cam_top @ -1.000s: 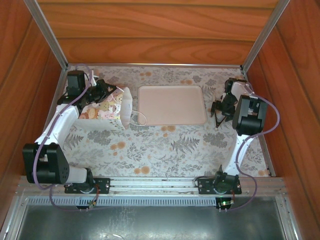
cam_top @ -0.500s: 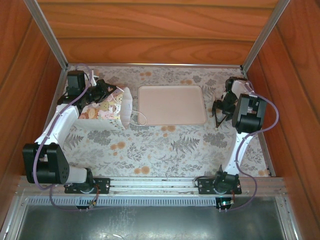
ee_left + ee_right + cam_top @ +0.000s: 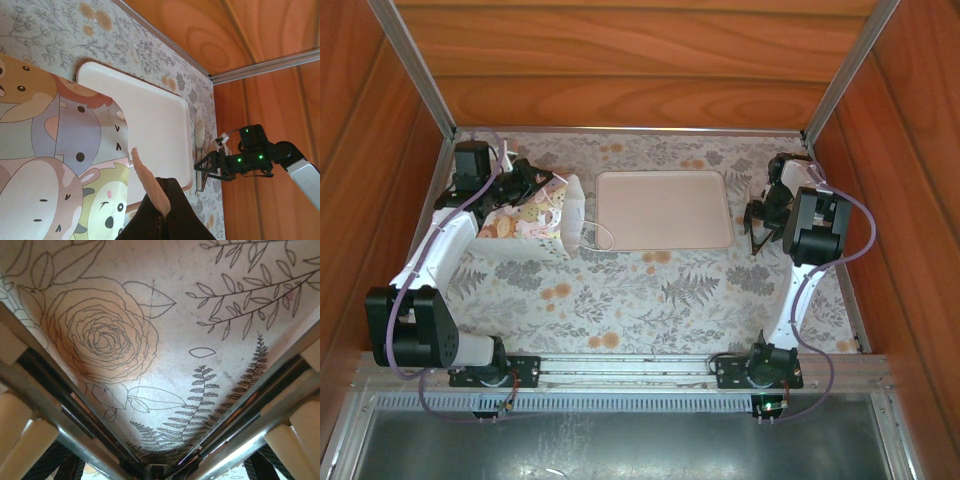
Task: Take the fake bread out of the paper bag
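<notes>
The paper bag (image 3: 525,222) lies on its side at the table's left, its mouth turned towards the tray and its cartoon-animal print (image 3: 60,150) facing up. My left gripper (image 3: 533,186) is at the bag's far edge, shut on one of its cord handles. The fake bread is hidden. At the table's right side my right gripper (image 3: 757,225) points down just above the floral cloth. Its jaws are open, with nothing but cloth between its fingers (image 3: 15,420).
A pale pink tray (image 3: 665,208) sits at the middle back, just right of the bag, and reaches into the left wrist view (image 3: 160,120). The bag's other white cord handle (image 3: 600,240) trails towards the tray. Wooden walls close in the table on three sides.
The right gripper has shifted very slightly near the tray's right edge. The left gripper and the bag have not moved.
</notes>
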Robot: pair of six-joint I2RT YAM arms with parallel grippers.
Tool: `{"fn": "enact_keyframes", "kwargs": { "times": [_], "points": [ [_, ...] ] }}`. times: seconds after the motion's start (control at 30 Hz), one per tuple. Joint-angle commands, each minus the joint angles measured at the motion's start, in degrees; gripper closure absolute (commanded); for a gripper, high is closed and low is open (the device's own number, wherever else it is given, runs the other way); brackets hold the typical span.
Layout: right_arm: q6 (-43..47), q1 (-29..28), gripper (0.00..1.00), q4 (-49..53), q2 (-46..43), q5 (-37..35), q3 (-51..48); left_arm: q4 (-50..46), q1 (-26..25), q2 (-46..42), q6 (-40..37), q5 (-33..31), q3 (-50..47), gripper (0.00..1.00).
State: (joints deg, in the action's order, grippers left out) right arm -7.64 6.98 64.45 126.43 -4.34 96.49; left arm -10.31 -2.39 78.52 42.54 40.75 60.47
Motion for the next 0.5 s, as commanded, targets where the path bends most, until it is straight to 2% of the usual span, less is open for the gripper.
{"fn": "enact_keyframes", "kwargs": {
  "times": [0.0, 0.33, 0.47],
  "points": [
    [-1.92, -0.30, 0.19, -2.36, 3.42, -0.94, -1.27, -0.39, -0.32, -0.32, 0.52, 0.04, 1.47, 1.00],
    [-3.32, -0.99, 0.20, -2.48, 3.52, -1.96, -1.16, -0.38, -0.33, -1.08, 0.32, -0.06, 0.86, 1.00],
    [-2.66, -1.01, 0.23, -2.39, 3.90, -1.58, -0.50, -0.38, -0.25, -1.09, 0.33, -0.05, 0.77, 1.00]
  ]
}}
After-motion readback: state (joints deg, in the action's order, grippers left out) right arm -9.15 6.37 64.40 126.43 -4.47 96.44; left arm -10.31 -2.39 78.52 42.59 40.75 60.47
